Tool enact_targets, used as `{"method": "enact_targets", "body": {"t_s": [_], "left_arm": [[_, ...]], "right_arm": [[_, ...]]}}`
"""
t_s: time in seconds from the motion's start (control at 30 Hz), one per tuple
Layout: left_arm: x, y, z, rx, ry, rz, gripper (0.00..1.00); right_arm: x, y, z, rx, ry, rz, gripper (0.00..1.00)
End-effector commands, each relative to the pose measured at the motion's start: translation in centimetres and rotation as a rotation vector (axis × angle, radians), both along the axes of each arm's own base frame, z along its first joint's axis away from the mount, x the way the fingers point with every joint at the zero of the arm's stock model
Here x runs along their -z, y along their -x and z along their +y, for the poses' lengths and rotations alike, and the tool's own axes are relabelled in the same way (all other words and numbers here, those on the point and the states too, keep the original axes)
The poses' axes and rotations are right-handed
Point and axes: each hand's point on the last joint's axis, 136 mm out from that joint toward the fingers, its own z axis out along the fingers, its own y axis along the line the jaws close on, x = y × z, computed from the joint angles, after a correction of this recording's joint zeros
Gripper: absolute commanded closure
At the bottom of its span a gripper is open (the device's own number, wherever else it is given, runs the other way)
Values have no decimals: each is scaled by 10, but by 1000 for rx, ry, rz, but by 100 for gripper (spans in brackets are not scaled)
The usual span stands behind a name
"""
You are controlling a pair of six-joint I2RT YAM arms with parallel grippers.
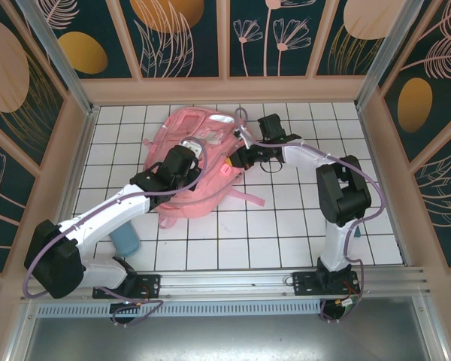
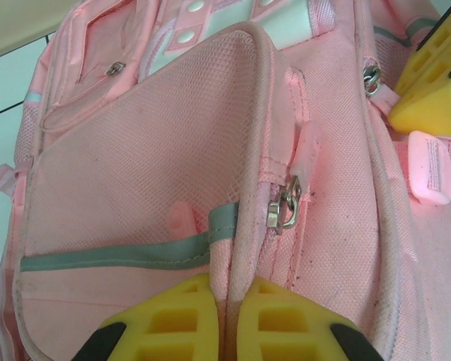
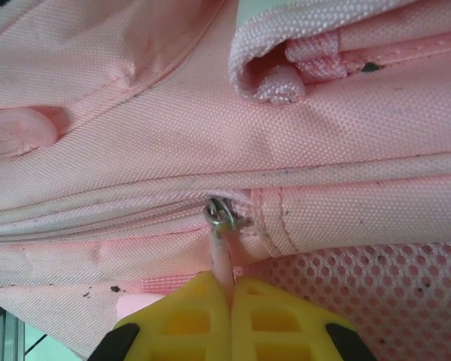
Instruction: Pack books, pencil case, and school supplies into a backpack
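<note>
Across the white tiled table (image 1: 286, 233), you are looking at a boxed-in cell. Pale wooden frames are rising on three sides, and dark panels painted with pink leaves and orange discs are filling them. A metal rail (image 1: 233, 280) is running along the near edge, carrying both arm bases. The backpack (image 1: 188, 124) is lying flat toward the far edge, a little left of the middle, with one strap trailing toward the table's centre. By the near-left corner, a blue cylinder (image 1: 125, 242) is lying half tucked under your left arm; what it is, I cannot tell.

Now your tools. Your left gripper (image 2: 225, 293) is sitting over the bag's middle. Its yellow fingers (image 2: 173, 327) are pressing together, with a raised pink seam of the backpack pinched between them, right at the edge of the mesh pocket (image 2: 135, 165). A silver zip slider (image 2: 284, 204) is hanging just beyond those tips, untouched. Your right gripper (image 3: 231, 289) is working at the bag's right side, and its jaws are squeezing tight on the thin pink zip pull (image 3: 222, 252). That pull is dangling from a metal slider (image 3: 222, 216) on the zip line, and pink netting is showing just beside the right-hand finger.
</note>
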Motion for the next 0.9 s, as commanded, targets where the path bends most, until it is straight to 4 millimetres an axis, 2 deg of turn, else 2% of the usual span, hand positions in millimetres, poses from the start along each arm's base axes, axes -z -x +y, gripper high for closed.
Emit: {"method": "enact_targets", "body": {"t_s": [0.0, 0.17, 0.37, 0.63, 0.87], "left_arm": [[-31, -15, -11, -18, 94, -98, 100], [-27, -16, -14, -10, 94, -92, 100], [-27, -18, -18, 0, 108, -96, 100], [-24, -23, -35, 28, 163, -81, 100], [-27, -30, -44, 37, 195, -89, 100]], "right_arm": [[-32, -6, -9, 26, -3, -111, 100], [-43, 0, -10, 18, -1, -104, 100], [-40, 14, -4, 9, -1, -58, 100], [-58, 64, 25, -57, -94, -63, 100], [-50, 105, 54, -96, -85, -37, 100]]}}
